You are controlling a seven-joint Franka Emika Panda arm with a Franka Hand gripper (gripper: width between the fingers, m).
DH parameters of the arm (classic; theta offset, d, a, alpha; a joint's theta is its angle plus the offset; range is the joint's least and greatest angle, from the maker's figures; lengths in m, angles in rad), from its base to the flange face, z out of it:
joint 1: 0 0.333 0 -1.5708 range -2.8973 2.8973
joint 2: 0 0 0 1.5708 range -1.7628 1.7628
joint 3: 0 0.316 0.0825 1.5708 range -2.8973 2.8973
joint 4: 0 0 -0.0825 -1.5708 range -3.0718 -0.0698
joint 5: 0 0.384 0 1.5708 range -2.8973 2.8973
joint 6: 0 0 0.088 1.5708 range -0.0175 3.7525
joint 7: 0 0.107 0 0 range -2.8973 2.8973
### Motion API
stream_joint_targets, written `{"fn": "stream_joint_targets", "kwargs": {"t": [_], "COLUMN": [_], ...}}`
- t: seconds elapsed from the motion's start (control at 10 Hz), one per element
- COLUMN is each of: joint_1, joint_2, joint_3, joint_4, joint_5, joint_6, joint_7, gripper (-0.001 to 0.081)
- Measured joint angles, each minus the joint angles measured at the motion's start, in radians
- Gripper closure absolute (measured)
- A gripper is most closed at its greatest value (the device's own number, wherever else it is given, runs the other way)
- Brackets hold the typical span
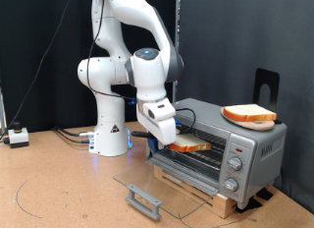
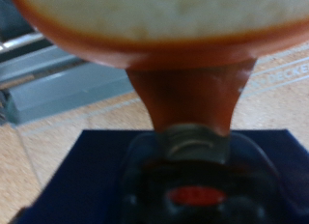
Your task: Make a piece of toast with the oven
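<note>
The gripper (image 1: 169, 136) is seen at the open mouth of the oven (image 1: 218, 149), its fingers closed on the handle of a spatula, carrying a slice of bread (image 1: 188, 144), that is held level and juts from the fingertips into the oven's opening. In the wrist view the same slice (image 2: 154, 21) fills the frame just ahead of the fingers, pale crumb above a brown crust, so the hold is shown plainly.

For this step to be done well, it is judged that the slice should be kept flat and lined up with the wire rack (image 1: 196, 157) directly beneath it, and lowered until it is borne by the rack before the spatula is drawn back; a tilted slice could catch on the oven's upper edge or slide off.

The glass door (image 1: 162, 184) is folded down flat below and in front of the gripper, its grey handle (image 1: 145, 199) farthest out. Beyond the gripper, on the oven's roof, a pale pinkish-beige plate (image 1: 248, 123) is seen with a second slice (image 1: 249, 113) lying in it. Nothing else can be made out inside the oven.
</note>
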Motion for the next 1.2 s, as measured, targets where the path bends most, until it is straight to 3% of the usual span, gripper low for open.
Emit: {"fn": "stream_joint_targets", "kwargs": {"t": [0.2,0.7,0.9,1.2], "joint_1": [-0.014,-0.125,-0.164,-0.179], "joint_2": [0.000,-0.005,-0.005,-0.004], "joint_3": [-0.006,-0.130,-0.162,-0.175], "joint_4": [-0.002,0.027,0.037,0.050], "joint_5": [-0.035,-0.110,-0.121,-0.121], "joint_6": [0.014,-0.068,-0.076,-0.103], "joint_7": [-0.031,-0.264,-0.291,-0.293], "gripper": [0.0411,0.0411,0.0411,0.0411]}}
